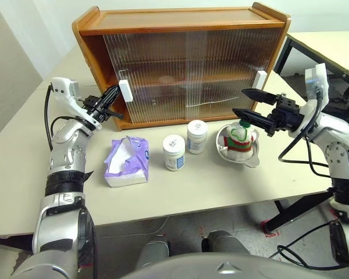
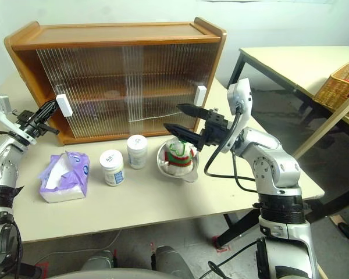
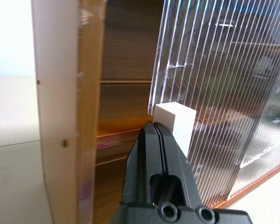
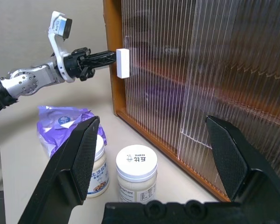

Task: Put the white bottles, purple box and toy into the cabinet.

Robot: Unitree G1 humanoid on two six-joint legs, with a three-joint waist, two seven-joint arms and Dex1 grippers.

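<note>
The left gripper (image 3: 155, 128), pinched shut, touches the cabinet's (image 1: 180, 23) left handle (image 1: 125, 90), ribbed doors blurring its contents, while the right gripper (image 1: 248, 103) gapes wide.

A pale beige table (image 1: 232, 189) stands before a plain white wall (image 2: 267, 23). At the right side a second table (image 2: 291, 61) with black legs carries a woven wicker basket (image 2: 340, 81) on its top. The floor (image 2: 337, 168) below is grey, and black cables (image 1: 296, 247) lie on it. The light is even and soft.
</note>
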